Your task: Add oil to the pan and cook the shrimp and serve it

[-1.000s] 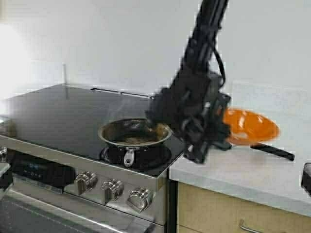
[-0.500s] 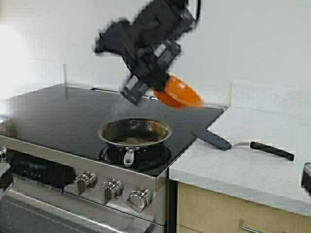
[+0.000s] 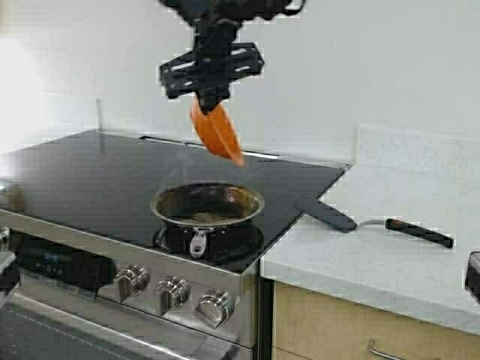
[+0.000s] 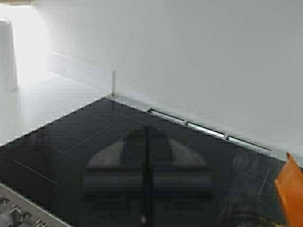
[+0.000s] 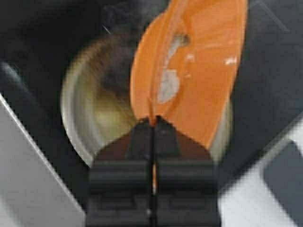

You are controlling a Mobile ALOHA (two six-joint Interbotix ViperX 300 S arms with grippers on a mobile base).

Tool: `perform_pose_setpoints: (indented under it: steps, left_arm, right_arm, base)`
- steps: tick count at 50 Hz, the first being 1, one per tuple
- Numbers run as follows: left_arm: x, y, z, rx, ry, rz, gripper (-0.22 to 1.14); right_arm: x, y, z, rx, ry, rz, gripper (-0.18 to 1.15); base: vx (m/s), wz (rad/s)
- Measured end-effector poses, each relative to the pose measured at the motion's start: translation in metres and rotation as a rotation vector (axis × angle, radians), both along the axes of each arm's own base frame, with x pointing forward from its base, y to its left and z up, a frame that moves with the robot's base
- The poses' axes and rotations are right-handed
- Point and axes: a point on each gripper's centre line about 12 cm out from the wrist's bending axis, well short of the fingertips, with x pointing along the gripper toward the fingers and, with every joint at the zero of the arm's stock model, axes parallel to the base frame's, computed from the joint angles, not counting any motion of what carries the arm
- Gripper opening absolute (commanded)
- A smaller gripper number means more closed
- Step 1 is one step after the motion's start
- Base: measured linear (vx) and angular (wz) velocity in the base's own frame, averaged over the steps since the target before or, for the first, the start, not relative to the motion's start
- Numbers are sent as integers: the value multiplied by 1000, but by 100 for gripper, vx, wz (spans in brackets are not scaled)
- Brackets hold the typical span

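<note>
Left gripper (image 4: 144, 220): only its own wrist view shows it. Jaws pressed together, nothing between them, held level in front of the cooktop (image 4: 71, 156). Idle, and it doesn't show in the high view.

Pan (image 3: 208, 204): on the front burner of the stove (image 3: 112, 277), short handle toward the knobs, brown-stained inside, thin steam rising off it. Can't tell whether there's oil in it. No oil dispenser in any view.

Right gripper (image 3: 212, 79): high above the cooktop, jaws clamped on the rim of the orange bowl (image 3: 216, 133). Bowl is tipped steeply, nearly on edge, hanging below the jaws with its low lip pointing down and slightly right.

Key relation: in the high view the low lip sits over the pan's rear-right portion, well clear above it. The right wrist view looks straight down the jaws: bowl mouth over the pan, pan rim ringing it on both sides. So the drop line looks good.

Shrimp (image 5: 169, 78): pale piece on the bowl's inner wall, not yet out. My read is it slides along the wall toward the low lip and into the pan; more tilt or a shake may be needed if it sticks.

Right of the stove: black spatula (image 3: 375, 223) on the white surface (image 3: 390, 262), blade overhanging the cooktop edge, handle pointing right. Right arm is the nearer one for it.
</note>
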Motion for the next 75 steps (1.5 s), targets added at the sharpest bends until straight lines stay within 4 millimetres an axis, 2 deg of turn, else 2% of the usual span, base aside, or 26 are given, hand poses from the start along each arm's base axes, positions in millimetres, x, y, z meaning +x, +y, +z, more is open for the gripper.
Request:
perform_pose_setpoints:
  steps: [11, 22, 30, 36, 43, 55, 64, 75]
  left_arm:
    - [0, 0, 0, 0, 0, 0, 3]
    - [0, 0, 0, 0, 0, 0, 3]
    - [0, 0, 0, 0, 0, 0, 3]
    - [0, 0, 0, 0, 0, 0, 3]
    - [0, 0, 0, 0, 0, -2, 3]
    - [0, 0, 0, 0, 0, -2, 3]
    - [0, 0, 1, 2, -2, 0, 3]
    - [0, 0, 0, 2, 0, 0, 3]
  right_arm:
    - [20, -6, 5, 274, 49, 94, 5]
    - [35, -39, -5, 487, 106, 82, 5]
    - [34, -63, -13, 676, 139, 85, 5]
    - [29, -69, -10, 858, 147, 122, 5]
    - [28, -76, -29, 1019, 208, 123, 6]
    - [32, -88, -67, 1126, 323, 38, 6]
    - [35, -90, -81, 1264, 371, 55, 6]
    - [41, -97, -77, 1293, 340, 70, 6]
  base:
    - [0, 0]
    - [0, 0]
    - [0, 0]
    - [0, 0]
    - [0, 0]
    - [0, 0]
    - [0, 0]
    - [0, 0]
